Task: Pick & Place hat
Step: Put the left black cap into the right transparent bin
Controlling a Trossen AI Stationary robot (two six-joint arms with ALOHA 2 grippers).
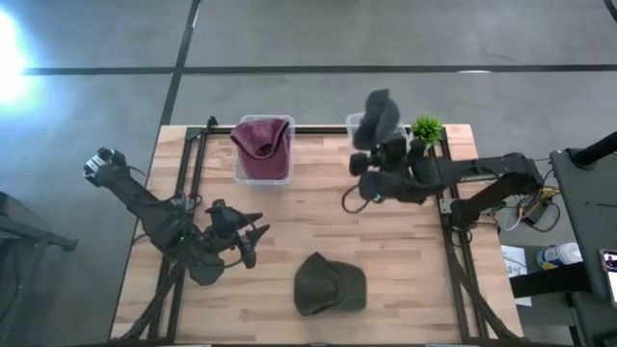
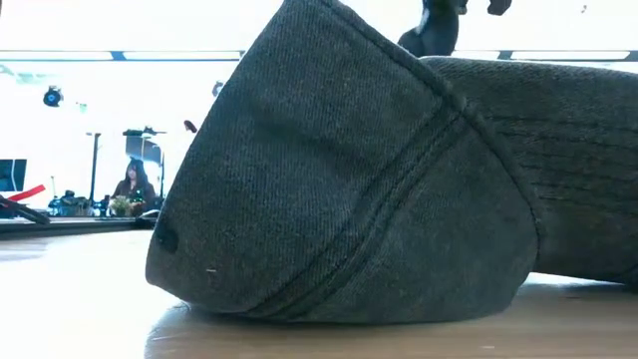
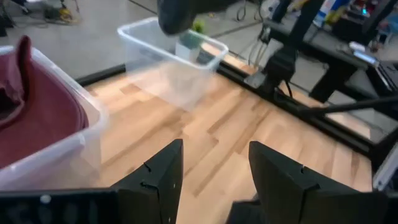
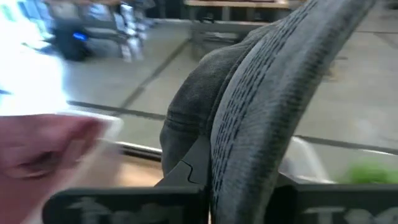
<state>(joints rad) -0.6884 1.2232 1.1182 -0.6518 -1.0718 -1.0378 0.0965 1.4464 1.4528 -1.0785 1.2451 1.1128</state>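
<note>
Right pincer (image 1: 378, 145) clenched on grey hat (image 1: 379, 114) over clear bin (image 1: 359, 125)
Centre over bin, drop low b4 releasing; left pincer (image 1: 255, 236) released, idle over bench (image 1: 318, 212)

A lab: concrete floor (image 1: 386, 34) (taped lines), framed workbench (image 1: 318, 222).

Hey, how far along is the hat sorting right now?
Done: a maroon hat sits in the left clear bin. In hand: the right gripper holds a grey hat over the right bin. Left: the green cap lies on the table; the left gripper waits open.
</note>
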